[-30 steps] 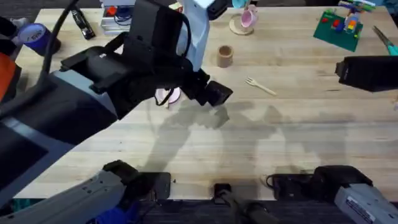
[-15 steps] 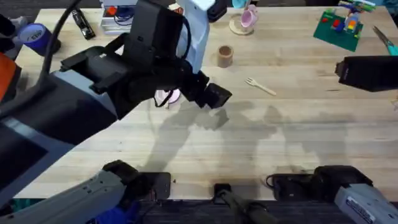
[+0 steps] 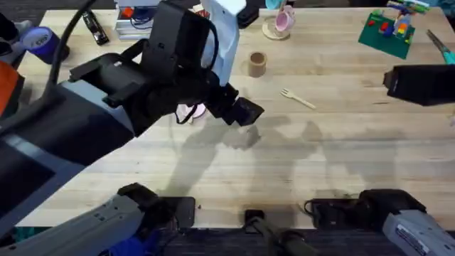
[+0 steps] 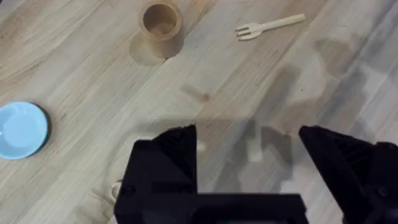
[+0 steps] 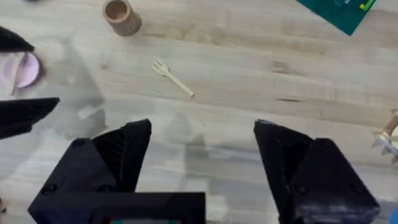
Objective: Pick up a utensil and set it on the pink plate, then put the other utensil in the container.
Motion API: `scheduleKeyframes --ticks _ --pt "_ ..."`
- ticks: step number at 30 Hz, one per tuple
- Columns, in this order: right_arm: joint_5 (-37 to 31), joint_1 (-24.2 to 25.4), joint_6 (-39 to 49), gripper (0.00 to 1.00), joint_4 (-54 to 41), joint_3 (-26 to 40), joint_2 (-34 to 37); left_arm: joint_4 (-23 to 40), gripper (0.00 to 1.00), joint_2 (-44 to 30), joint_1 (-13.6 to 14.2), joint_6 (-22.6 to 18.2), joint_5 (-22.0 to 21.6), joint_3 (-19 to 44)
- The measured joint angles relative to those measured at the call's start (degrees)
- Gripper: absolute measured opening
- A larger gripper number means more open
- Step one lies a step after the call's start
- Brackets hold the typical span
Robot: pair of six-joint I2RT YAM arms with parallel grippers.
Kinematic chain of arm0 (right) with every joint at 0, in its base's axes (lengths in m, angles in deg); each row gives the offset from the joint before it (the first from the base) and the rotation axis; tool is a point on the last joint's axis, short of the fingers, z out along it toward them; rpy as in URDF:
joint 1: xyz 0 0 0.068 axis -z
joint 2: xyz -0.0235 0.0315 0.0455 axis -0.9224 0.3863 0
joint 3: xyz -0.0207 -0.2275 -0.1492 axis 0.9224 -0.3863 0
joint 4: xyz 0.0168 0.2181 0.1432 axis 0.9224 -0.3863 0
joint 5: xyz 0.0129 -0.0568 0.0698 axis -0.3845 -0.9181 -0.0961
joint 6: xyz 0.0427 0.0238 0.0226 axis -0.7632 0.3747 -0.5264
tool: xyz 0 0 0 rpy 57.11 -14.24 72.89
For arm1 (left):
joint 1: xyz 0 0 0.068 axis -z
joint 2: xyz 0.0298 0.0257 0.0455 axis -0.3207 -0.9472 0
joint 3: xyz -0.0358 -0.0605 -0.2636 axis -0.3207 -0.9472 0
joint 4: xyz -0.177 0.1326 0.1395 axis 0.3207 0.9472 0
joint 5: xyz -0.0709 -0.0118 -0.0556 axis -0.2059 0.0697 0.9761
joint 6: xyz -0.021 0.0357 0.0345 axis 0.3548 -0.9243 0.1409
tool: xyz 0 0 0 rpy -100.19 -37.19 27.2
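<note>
our left gripper point(image 4: 249, 162), jaws spread and empty, has barely moved. the tan cardboard cup point(image 3: 257, 64) and wooden fork point(image 3: 297, 98) wait untouched; our right gripper point(image 5: 202, 155) hangs released.

A pink mug point(image 3: 284, 20) stood on a round coaster at the far edge of the wooden table point(image 3: 341, 156), a green brick baseplate point(image 3: 387, 32) lay toward its far right corner, and a light blue plate point(image 4: 22, 129) sat apart.
</note>
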Motion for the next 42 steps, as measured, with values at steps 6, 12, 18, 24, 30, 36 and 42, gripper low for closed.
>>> scheduleKeyframes --ticks 6,12,18,24,30,36,42 --pt "0.64 0.0 3.2 0.995 -2.38 0.0 0.02 -0.02 0.992 0.0 0.0 0.0 0.0 0.0" --pt "3.26 0.0 13.69 0.996 -4.54 0.19 1.48 -0.02 0.993 0.0 0.0 0.0 0.0 0.0" --pt "4.07 0.0 18.26 0.996 -5.31 0.57 10.19 -0.02 0.993 0.01 0.0 0.0 0.0 0.0" --pt "4.07 -0.06 22.78 0.996 -5.38 0.57 21.61 -0.01 0.993 0.02 0.0 0.0 0.0 0.0" --pt "4.07 -1.73 26.08 0.996 -2.8 0.57 29.41 -0.02 0.993 0.01 0.0 0.0 0.0 0.0" --pt "4.09 -2.93 27.16 0.996 -1.82 0.57 35.4 0.0 0.993 0.0 0.0 0.0 -0.01 0.0" --pt "4.07 -2.93 27.39 0.995 -0.29 0.57 40.34 -0.02 0.993 0.02 0.0 0.0 0.0 0.0"
